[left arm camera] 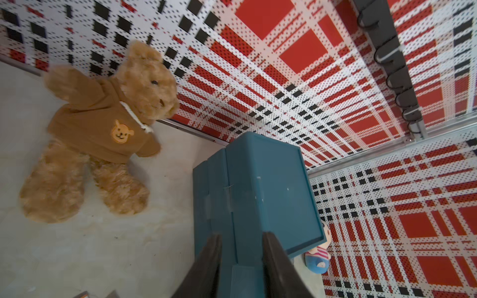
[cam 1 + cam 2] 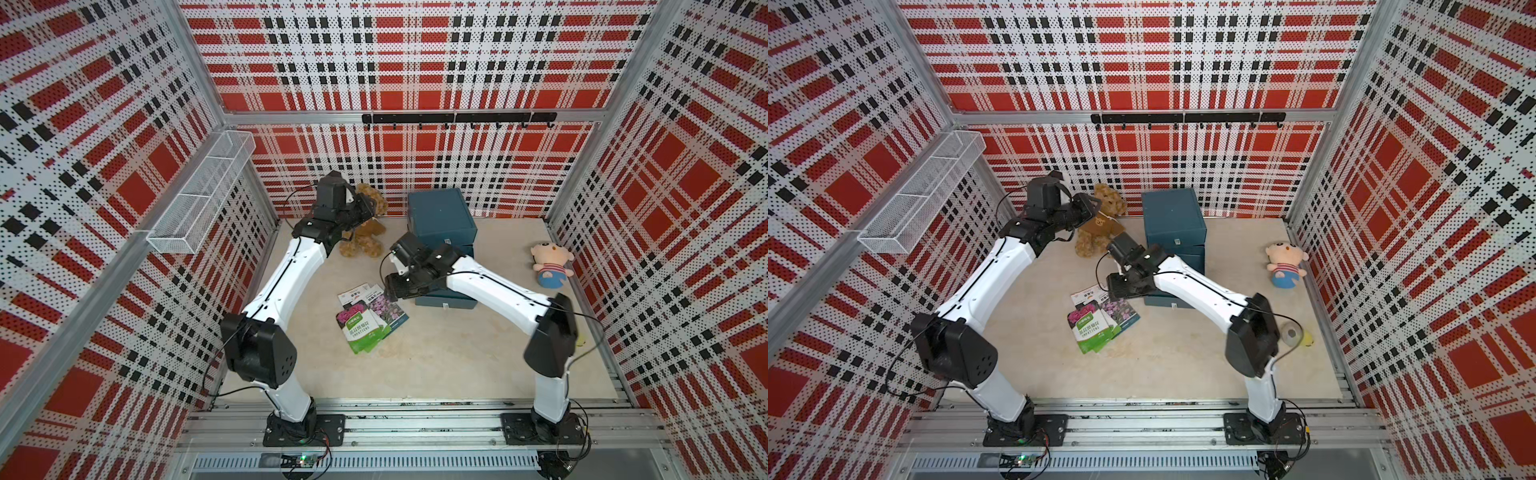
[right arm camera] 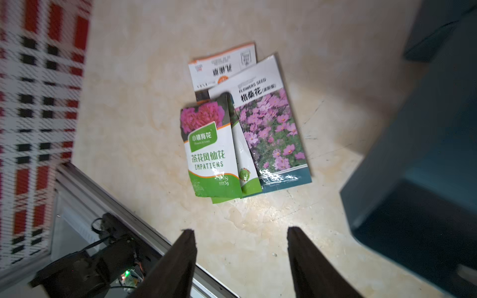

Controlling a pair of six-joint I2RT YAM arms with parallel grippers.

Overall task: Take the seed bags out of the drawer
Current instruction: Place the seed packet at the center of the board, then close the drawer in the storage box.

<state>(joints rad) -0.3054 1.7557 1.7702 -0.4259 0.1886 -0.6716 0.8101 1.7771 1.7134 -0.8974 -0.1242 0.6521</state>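
Right wrist view looks down on the seed bags [image 3: 232,129]: a loose fan of flat glossy packets on the beige marbled desk [image 3: 129,103], near the teal plastic drawer cabinet [image 3: 426,154] but not touching it. In a top view the pile [image 2: 370,318] sits just off the cabinet's closed bottom drawer [image 2: 446,301].

The right pincer [image 3: 240,229] hangs over the near edge of the pile with its fingers wide apart and nothing between them. The left pincer [image 1: 241,234] is raised, well apart from the cabinet, partly open and empty.

This looks like the start of a transfer. To do it well, the right arm should lift straight up before swinging toward the cabinet, so a finger does not drag the slippery stack. Whether any packets are already in the drawer cannot be told, as it is closed; that needs checking first. Flat packets on a drawer floor will likely need pinching by an edge.

On top lies a green-and-white packet with crimson blooms marked IMPATIENS [image 3: 210,154]. It overlaps a larger one with pink cosmos flowers and a teal band [image 3: 271,129]. A white, orange-edged packet [image 3: 222,69] lies underneath, print upside down.
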